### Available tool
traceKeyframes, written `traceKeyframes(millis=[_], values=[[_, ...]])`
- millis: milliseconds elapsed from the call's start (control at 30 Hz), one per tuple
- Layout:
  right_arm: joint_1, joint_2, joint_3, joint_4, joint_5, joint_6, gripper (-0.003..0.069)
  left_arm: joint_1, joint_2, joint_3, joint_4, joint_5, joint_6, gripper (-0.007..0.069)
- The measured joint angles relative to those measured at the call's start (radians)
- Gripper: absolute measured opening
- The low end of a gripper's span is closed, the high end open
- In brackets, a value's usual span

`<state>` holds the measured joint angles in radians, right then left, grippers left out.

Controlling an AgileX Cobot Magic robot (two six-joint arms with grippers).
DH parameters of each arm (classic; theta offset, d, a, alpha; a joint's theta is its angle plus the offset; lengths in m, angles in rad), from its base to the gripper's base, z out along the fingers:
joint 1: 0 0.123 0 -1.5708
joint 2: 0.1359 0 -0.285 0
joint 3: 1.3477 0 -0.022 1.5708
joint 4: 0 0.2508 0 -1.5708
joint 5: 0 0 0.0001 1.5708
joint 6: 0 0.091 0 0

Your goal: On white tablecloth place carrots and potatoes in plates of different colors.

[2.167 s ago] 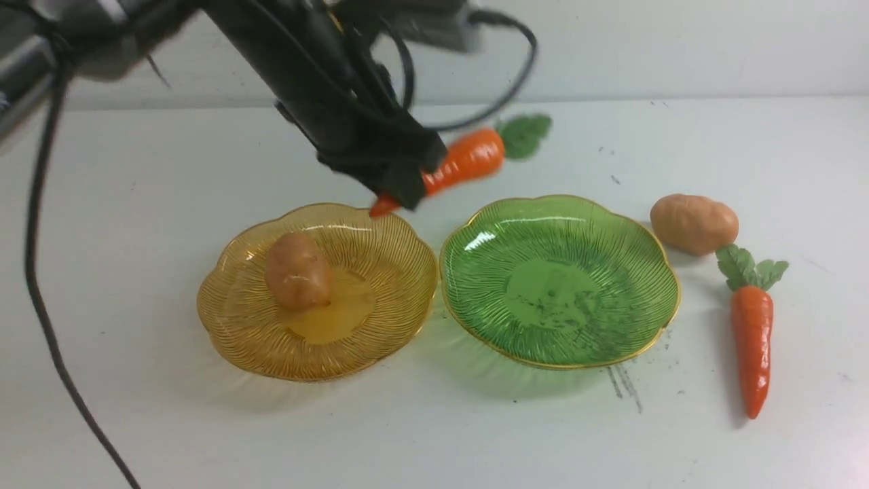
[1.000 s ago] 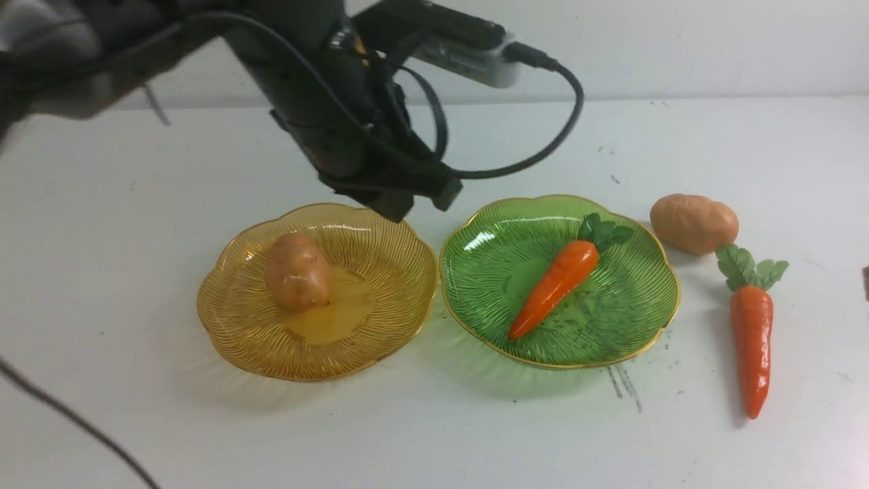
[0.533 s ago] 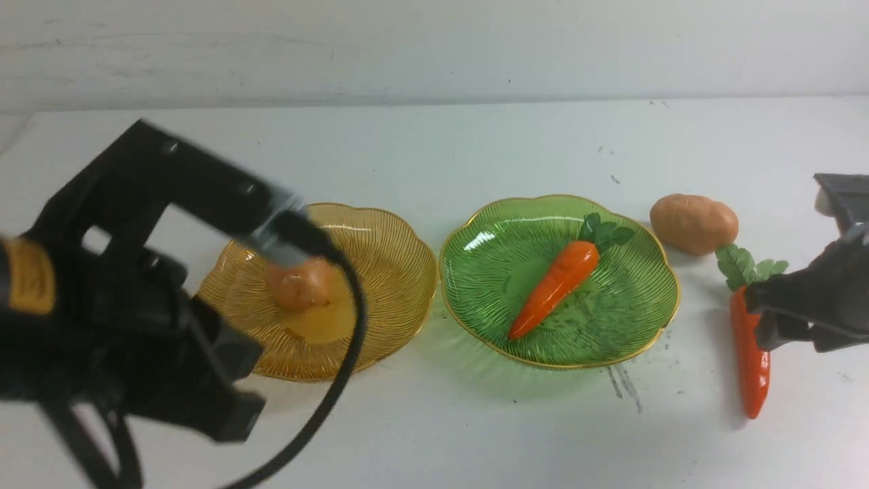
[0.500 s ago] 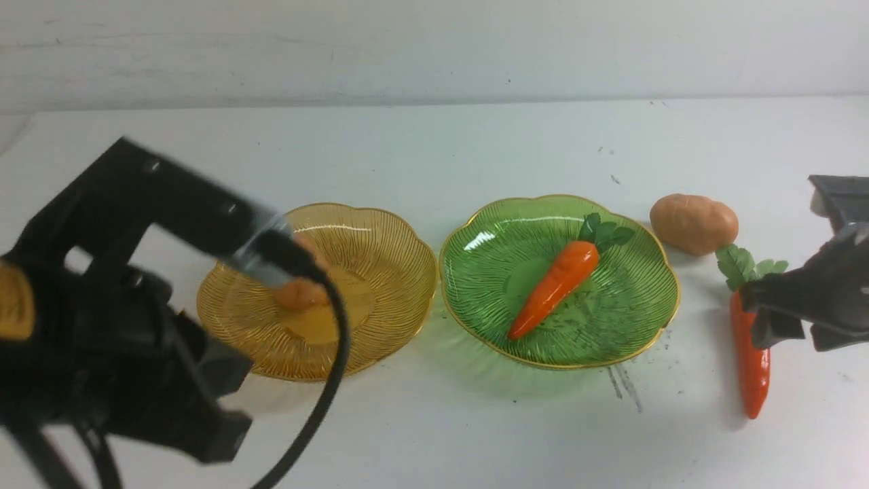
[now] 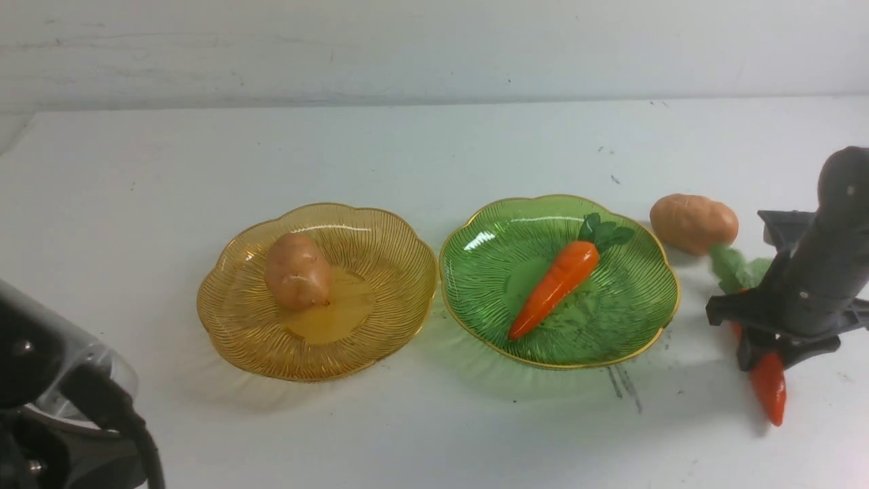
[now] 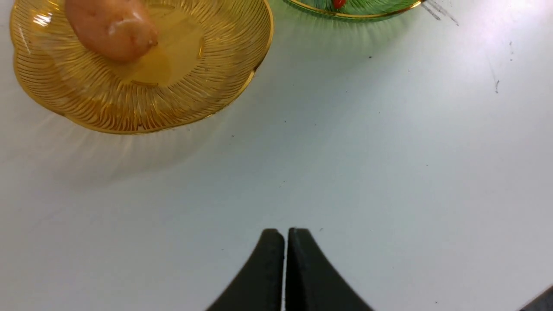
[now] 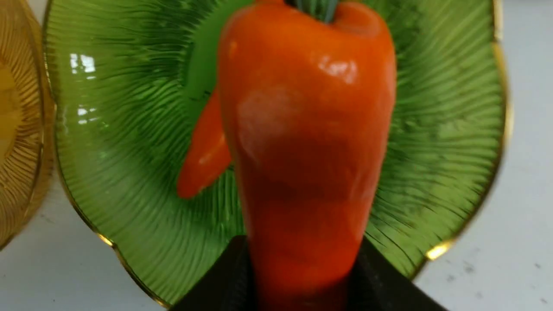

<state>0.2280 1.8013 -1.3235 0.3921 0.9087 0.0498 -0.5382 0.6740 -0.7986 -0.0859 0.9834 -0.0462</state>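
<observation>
The amber plate point(image 5: 231, 326) holds one potato point(image 5: 297, 270). The green plate point(image 5: 631, 319) holds one carrot point(image 5: 555, 285). The second potato point(image 5: 692, 223) lies on the white tablecloth point(image 5: 434, 156), right of the green plate. My right gripper point(image 5: 770, 339) is shut on the second carrot point(image 5: 772, 394), right of the green plate; its leaves point(image 5: 733, 268) are blurred. In the right wrist view the held carrot point(image 7: 302, 129) stands between the fingers point(image 7: 233, 272), with the green plate point(image 7: 129, 172) behind. My left gripper point(image 6: 285, 235) is shut and empty over bare cloth, near the amber plate point(image 6: 129, 116).
The left arm point(image 5: 47, 407) fills the near left corner of the front view. Dark scuffs point(image 5: 624, 384) mark the cloth in front of the green plate. A pale wall point(image 5: 434, 47) runs behind the table.
The left arm dropped a carrot into the green plate and drew back to the near left corner. The right gripper came in and closed on the second carrot, which has shifted.
</observation>
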Motion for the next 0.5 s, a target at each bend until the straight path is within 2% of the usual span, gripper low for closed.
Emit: traceKeyframes(millis=[67,167,267,367,433,500], values=[[0.013,0.068,-0.063,-0.001,0.032,0.003,0.0311,0.0,0.0,0.0,0.0,0.001,0.0,-0.0003],[0.017,0.141,-0.146,-0.033,0.126,0.05,0.0492,0.0,0.0,0.0,0.001,0.016,0.0,-0.0003],[0.017,0.163,-0.227,-0.112,0.212,0.057,0.061,0.0,0.0,0.0,0.02,0.032,0.0,-0.0003],[0.017,0.163,-0.339,-0.291,0.296,0.049,0.061,0.0,0.0,0.0,0.041,0.033,-0.009,-0.0003],[0.004,0.163,-0.403,-0.421,0.313,0.063,0.0559,0.0,0.0,0.0,0.054,0.034,-0.023,-0.0003],[-0.03,0.164,-0.45,-0.463,0.316,0.086,0.0459,0.0,0.0,0.0,0.063,0.035,-0.035,-0.0003]])
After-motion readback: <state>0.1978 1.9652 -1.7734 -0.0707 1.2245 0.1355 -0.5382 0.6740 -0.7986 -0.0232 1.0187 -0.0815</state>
